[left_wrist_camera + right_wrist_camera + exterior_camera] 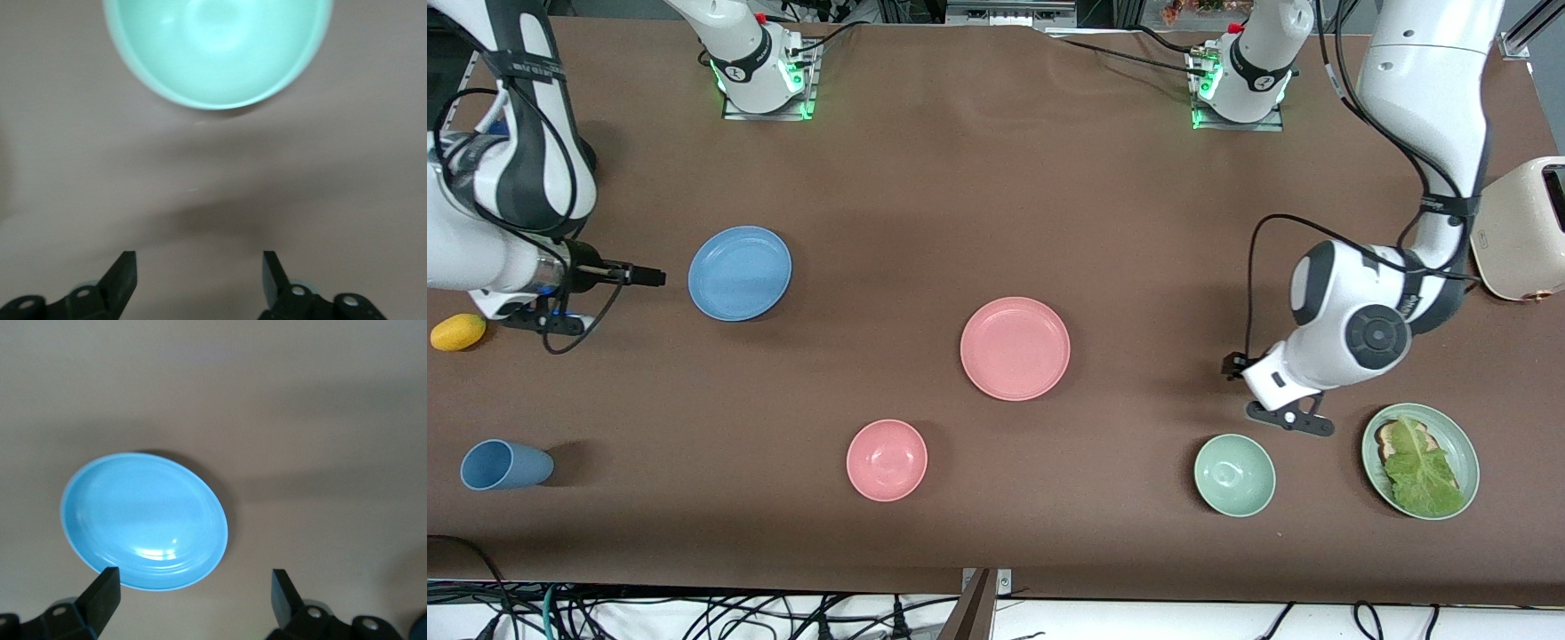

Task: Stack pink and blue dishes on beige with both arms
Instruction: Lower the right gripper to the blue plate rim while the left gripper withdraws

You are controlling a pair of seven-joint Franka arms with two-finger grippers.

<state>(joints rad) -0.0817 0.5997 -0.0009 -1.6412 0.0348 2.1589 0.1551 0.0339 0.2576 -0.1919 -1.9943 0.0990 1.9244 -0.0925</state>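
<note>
Two empty grippers worry me: right gripper (193,597) spread by the blue plate (740,272), left gripper (199,280) spread over bare table beside the green bowl (1234,475), and I see no beige plate, so I risk stacking the pink plate (1015,348) wrongly.

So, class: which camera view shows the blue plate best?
The right wrist view: the blue plate fills much of it, rim and hollow plain. The front view shows the whole plate smaller, beside the right gripper. The left wrist view lacks it.
</note>
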